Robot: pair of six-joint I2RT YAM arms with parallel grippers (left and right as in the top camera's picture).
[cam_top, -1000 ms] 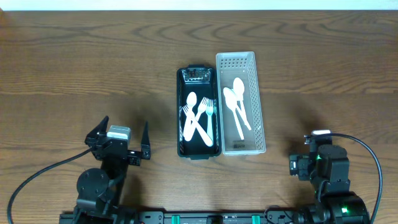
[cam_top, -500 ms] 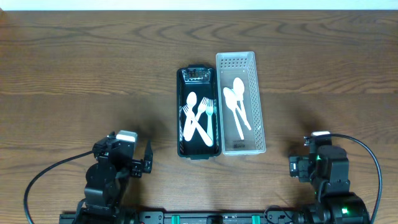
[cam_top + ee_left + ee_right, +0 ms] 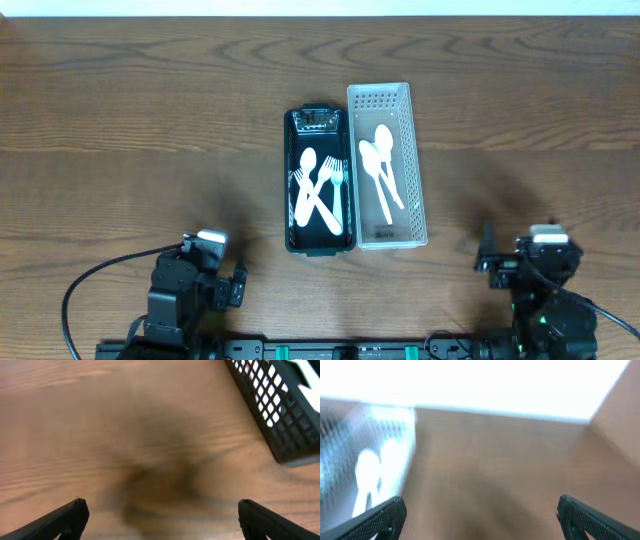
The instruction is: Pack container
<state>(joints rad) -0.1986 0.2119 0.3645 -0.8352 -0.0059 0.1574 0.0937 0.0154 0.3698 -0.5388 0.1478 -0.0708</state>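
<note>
A black mesh container (image 3: 318, 240) stands at the table's middle with several white plastic forks and spoons (image 3: 320, 190) in it. A white perforated tray (image 3: 412, 150) stands against its right side with white spoons (image 3: 380, 165) in it. My left gripper (image 3: 215, 275) is open and empty at the front left. Its wrist view shows the black container's corner (image 3: 285, 420) at the upper right. My right gripper (image 3: 525, 268) is open and empty at the front right. Its blurred wrist view shows the white tray (image 3: 365, 460) at the left.
The brown wooden table (image 3: 140, 120) carries both containers. Black cables (image 3: 95, 280) run from each gripper along the outer side of its arm. A pale wall strip (image 3: 480, 380) shows beyond the table's far edge.
My left gripper has drawn back toward the front edge and turned to the right. My right gripper has risen. The containers have not moved.
</note>
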